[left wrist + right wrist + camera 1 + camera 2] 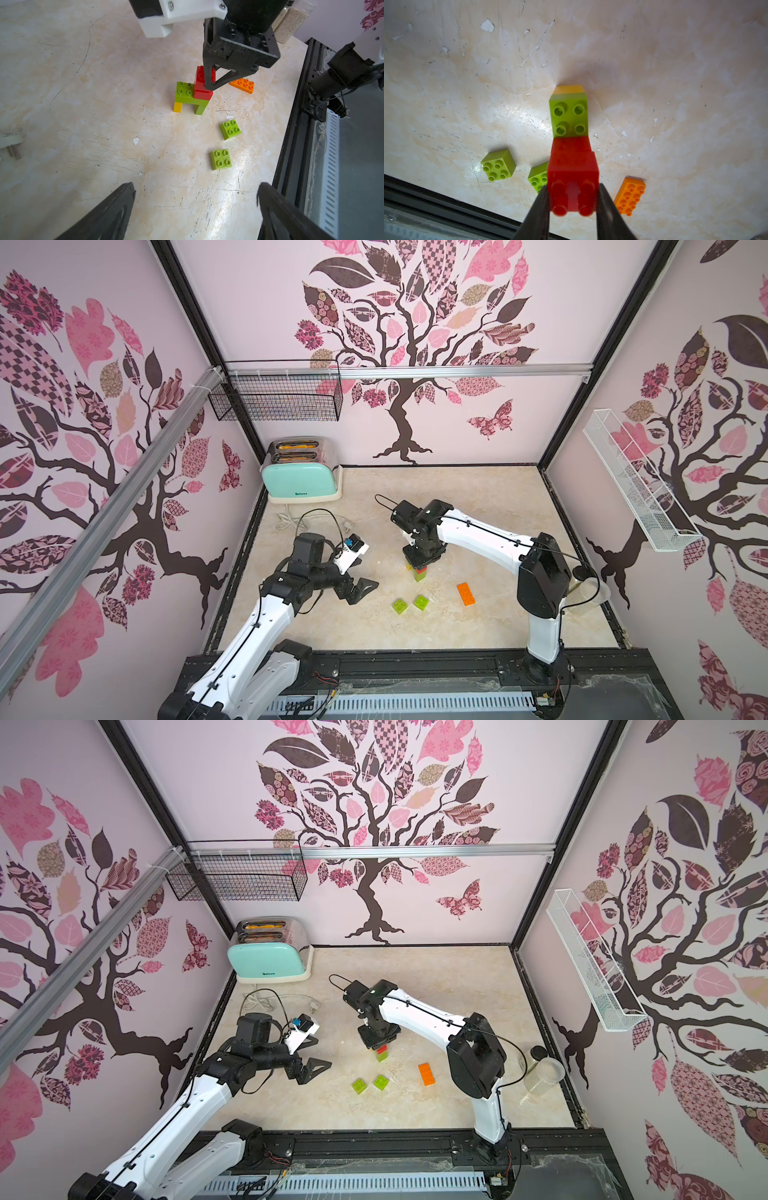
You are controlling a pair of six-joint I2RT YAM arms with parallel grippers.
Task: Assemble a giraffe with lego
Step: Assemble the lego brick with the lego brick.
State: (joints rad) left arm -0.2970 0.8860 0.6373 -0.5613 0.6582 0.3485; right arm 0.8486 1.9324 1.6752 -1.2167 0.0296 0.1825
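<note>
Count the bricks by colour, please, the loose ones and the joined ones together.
green brick: 4
red brick: 2
yellow brick: 1
orange brick: 1
Total: 8

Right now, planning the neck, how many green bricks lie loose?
2: one green brick near the giraffe, another beside it, farther off. None seems hidden.
</note>
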